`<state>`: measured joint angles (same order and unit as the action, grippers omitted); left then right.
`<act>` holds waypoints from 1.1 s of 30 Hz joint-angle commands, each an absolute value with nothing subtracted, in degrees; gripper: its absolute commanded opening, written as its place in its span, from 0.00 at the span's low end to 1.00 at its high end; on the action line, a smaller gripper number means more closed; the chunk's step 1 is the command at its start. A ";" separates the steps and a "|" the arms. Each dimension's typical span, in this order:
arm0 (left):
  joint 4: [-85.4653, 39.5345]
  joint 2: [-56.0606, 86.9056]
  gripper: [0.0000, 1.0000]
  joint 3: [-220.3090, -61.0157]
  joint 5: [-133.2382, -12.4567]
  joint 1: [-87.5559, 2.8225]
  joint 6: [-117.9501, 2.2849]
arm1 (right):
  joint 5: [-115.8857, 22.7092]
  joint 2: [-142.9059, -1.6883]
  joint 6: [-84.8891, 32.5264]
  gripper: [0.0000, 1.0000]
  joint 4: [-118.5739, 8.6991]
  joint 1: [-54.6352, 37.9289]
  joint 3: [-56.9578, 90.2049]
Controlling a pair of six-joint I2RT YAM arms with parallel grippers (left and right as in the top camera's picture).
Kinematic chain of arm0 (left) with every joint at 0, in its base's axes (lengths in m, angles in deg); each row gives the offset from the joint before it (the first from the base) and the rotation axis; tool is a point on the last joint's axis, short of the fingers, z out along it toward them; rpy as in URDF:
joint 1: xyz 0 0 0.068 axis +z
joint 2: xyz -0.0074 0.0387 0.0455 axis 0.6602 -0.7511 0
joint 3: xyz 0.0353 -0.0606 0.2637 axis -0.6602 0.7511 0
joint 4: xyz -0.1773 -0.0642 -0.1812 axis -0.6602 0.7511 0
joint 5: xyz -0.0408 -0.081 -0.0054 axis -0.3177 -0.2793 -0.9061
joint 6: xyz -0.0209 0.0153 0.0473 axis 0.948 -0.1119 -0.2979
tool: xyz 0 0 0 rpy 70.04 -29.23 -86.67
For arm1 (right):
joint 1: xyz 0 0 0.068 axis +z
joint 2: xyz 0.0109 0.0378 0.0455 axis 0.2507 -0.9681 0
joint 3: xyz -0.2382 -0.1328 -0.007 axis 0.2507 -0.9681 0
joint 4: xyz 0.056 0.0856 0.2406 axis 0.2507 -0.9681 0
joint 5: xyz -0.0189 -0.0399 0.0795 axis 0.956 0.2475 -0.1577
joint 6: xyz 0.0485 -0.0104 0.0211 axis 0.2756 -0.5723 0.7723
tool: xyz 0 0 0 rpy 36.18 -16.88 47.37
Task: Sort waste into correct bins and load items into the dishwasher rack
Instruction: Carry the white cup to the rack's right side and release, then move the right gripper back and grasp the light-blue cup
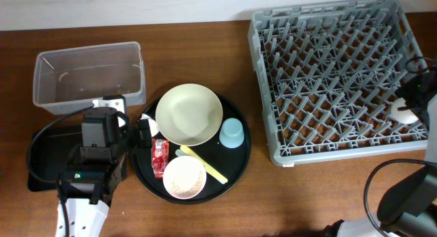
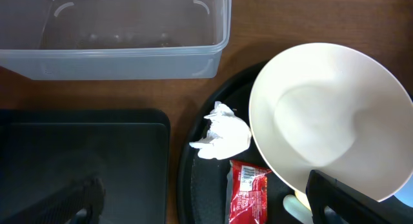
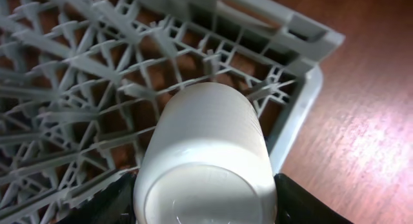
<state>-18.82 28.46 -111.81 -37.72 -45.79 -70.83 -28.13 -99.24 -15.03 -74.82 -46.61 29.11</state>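
Observation:
My right gripper (image 3: 205, 208) is shut on the white cup (image 3: 206, 133), held upside down over the right edge of the grey dishwasher rack (image 1: 338, 80); the cup also shows in the overhead view (image 1: 407, 113). My left gripper (image 2: 206, 204) is open and empty, higher than the red sachet wrapper (image 2: 248, 192) and the crumpled white tissue (image 2: 222, 133). The cream plate (image 1: 189, 114), light-blue cup (image 1: 231, 132), small bowl (image 1: 184, 177) with rice grains in it, and yellow utensil (image 1: 205, 165) lie on the round black tray (image 1: 240, 162). A pale-green utensil end (image 2: 293, 204) shows beside the plate.
The clear plastic tub (image 1: 89, 73) stands at the back left, with nothing in it. The shallow black rectangular tray (image 1: 41, 162) lies in front of it, partly under my left arm. Bare wooden table lies between the round tray and the rack.

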 commanded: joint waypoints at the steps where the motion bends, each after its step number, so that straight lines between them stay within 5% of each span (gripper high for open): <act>1: -18.87 28.42 1.00 -113.12 -38.12 -45.63 -70.30 | -30.64 -99.41 -15.21 0.62 -75.25 -48.52 29.81; 16: -18.87 28.42 1.00 -113.12 -38.12 -45.63 -70.30 | -35.12 -106.03 -15.03 0.63 -73.29 -48.71 29.31; 17: -18.87 28.42 1.00 -113.12 -38.12 -45.63 -70.30 | -35.10 -106.01 -15.08 0.69 -73.31 -48.71 29.40; 19: -18.87 28.42 1.00 -113.12 -38.12 -45.63 -70.30 | -35.17 -105.92 -15.27 0.98 -73.77 -48.71 29.66; 28: -18.87 28.42 1.00 -113.12 -38.12 -45.63 -70.30 | -45.66 -95.30 -17.85 0.98 -74.71 -48.60 30.84; 33: -18.87 28.42 1.00 -113.12 -38.12 -45.63 -70.30 | -65.55 -86.38 -21.07 0.98 -76.91 -48.30 30.84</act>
<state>-18.80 28.46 -111.81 -37.72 -45.79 -70.83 -50.73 -90.23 -17.57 -75.89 -48.67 29.51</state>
